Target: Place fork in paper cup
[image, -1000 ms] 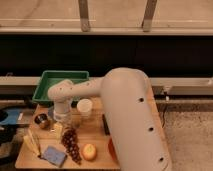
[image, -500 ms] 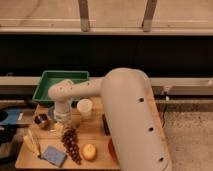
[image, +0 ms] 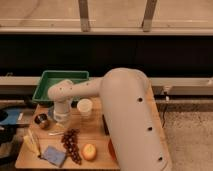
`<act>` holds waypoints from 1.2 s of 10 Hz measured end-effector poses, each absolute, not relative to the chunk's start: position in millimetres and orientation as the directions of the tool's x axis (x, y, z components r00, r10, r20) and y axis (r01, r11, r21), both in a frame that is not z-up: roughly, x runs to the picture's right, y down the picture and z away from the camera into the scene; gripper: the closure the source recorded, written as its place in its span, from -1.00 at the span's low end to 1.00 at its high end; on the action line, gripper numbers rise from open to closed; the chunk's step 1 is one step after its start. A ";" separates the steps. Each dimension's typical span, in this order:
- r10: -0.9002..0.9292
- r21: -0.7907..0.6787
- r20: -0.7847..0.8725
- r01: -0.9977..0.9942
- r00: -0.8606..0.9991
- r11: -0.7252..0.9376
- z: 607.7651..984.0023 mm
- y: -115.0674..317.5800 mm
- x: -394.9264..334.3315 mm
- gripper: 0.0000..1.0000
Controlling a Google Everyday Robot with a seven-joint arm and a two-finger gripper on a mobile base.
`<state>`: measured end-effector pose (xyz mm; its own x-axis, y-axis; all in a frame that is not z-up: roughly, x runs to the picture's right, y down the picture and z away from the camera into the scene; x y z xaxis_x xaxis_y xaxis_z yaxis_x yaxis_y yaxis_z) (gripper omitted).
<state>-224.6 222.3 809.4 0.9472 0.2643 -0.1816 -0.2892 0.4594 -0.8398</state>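
Most of the closed gripper, beside the paper cup, is visible.

Bulky off-white plastic robot arm rises at right, broad upper link leaning up-left. Slimmer forearm link extends left, roughly level, to rounded wrist joint. Wrist bends straight down. Two-finger gripper hangs beneath it at arm's far left end, low, pointing down, fingers closed together.
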 end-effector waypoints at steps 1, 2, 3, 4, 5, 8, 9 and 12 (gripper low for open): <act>0.261 -0.839 -0.180 -0.287 0.948 0.462 810.5 223.1 -225.5 1.00; 0.258 -0.840 -0.179 -0.284 0.949 0.463 810.5 224.0 -226.4 1.00; 0.258 -0.839 -0.177 -0.283 0.950 0.465 810.2 224.2 -227.1 1.00; 0.265 -0.830 -0.184 -0.294 0.947 0.474 808.6 222.4 -223.8 0.89; 0.273 -0.821 -0.188 -0.303 0.944 0.484 804.6 218.8 -220.5 0.74; 0.296 -0.789 -0.201 -0.333 0.934 0.516 789.7 206.1 -208.0 0.15; 0.297 -0.786 -0.202 -0.336 0.933 0.519 788.7 206.5 -207.0 0.04; 0.297 -0.795 -0.191 -0.325 0.936 0.513 792.4 209.0 -213.9 0.01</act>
